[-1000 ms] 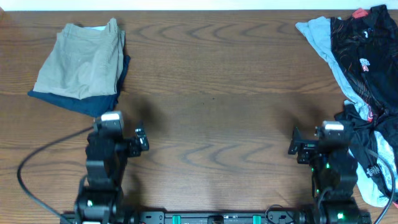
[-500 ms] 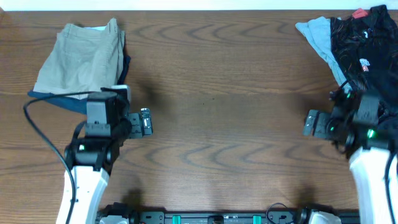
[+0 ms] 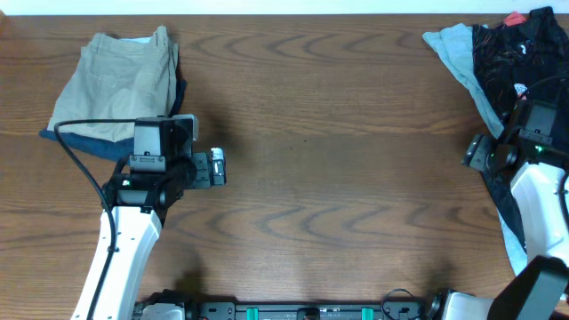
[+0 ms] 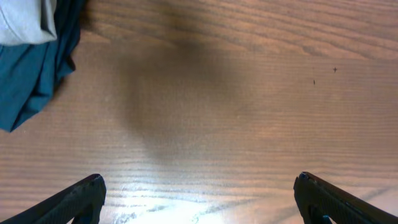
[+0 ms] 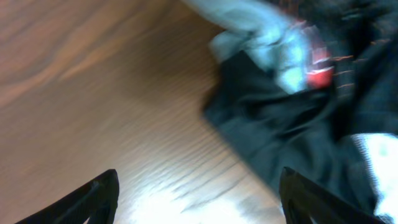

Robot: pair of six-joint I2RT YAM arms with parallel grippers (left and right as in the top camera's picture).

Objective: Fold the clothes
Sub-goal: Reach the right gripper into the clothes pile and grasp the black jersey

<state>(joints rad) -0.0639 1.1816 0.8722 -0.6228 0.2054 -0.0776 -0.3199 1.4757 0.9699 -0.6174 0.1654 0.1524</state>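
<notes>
The jersey [image 3: 508,62] lies crumpled in a heap at the far right corner of the counter [image 3: 320,116]. It is draped over a grey T-shirt [image 3: 452,43], and a scrap of red cloth [image 3: 514,18] shows at the top edge. Nothing of it is spread flat, so by my reckoning the folding has not begun. The first job is to get the jersey off the heap and onto the bare wood in the middle.

That is why my right jaws hang at the heap's near left edge. They stand wide apart with nothing between them. My right wrist view shows the jersey's black hem [image 5: 280,130] just ahead and to the right, with bare counter below. That view is blurred, so I cannot tell whether a tip touches the cloth.

My left jaws are spread as wide as they go and hold nothing. They sit over bare counter just beside the shorts [image 3: 116,84] and the navy garment [image 4: 31,68] under them. That pile is not my work. I take it the left arm waits toward the middle to catch a second corner once the jersey comes across.
</notes>
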